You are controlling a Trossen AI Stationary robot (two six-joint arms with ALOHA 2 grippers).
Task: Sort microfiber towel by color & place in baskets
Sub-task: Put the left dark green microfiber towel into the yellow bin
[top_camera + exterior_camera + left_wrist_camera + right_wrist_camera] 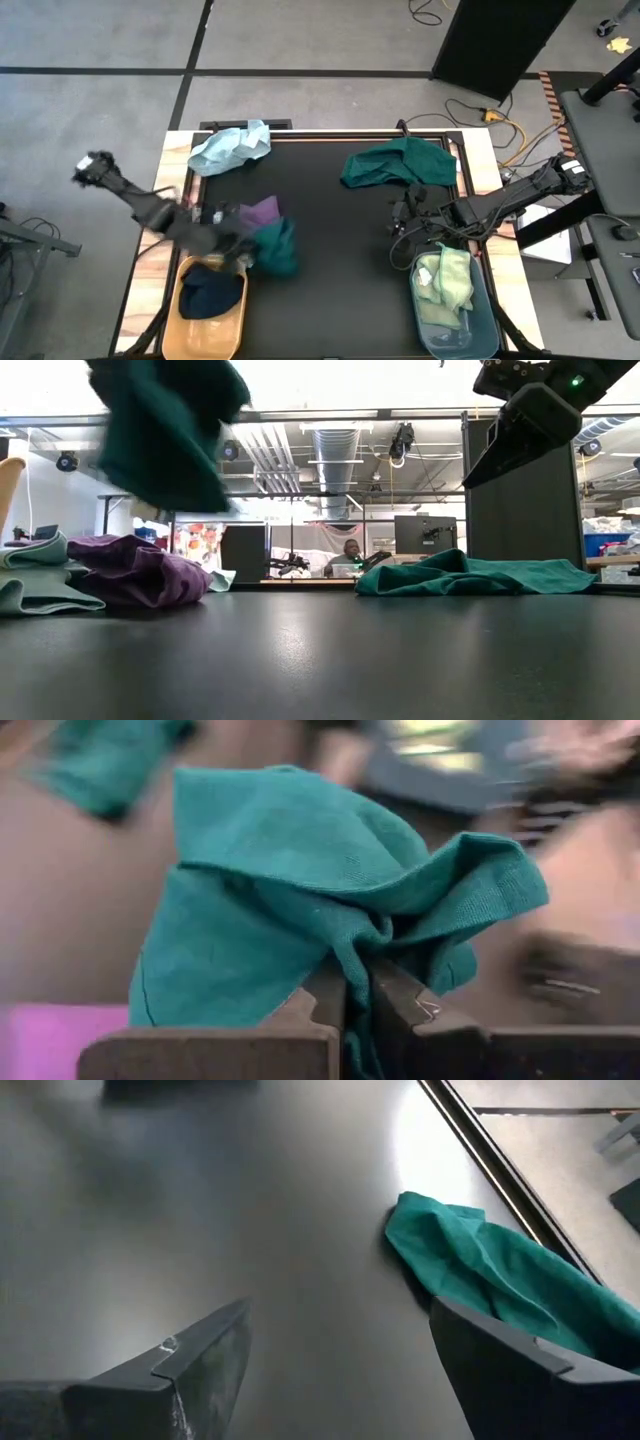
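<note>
Pinching a crumpled dark green microfiber cloth (330, 920) between its closed fingers, our left hand (243, 243) hangs above the near-left part of the black worktop (330, 270), just far of the rounded orange-yellow plastic basket (186, 320). That basket already holds a navy cloth (211, 292). A soft purple cloth (262, 211) lies on the worktop right beside the held one, and a pale blue cloth (231, 147) sits at the far-left corner.

Our right hand (405, 222) waits with its fingers spread wide and empty, over the worktop to the right, between a second dark green cloth (397, 162) lying at the far right and the grey-blue plastic basket (488, 315), which holds a pale yellow-green cloth (445, 278).

We judge the grip to be the risk: only a narrow fold is caught, and the loose woven fabric hangs in heavy folds, so a quick swing could pull it free. The trailing corner could also drape over the basket rim, or drag the purple cloth along, since the limp material clings and bunches easily.
</note>
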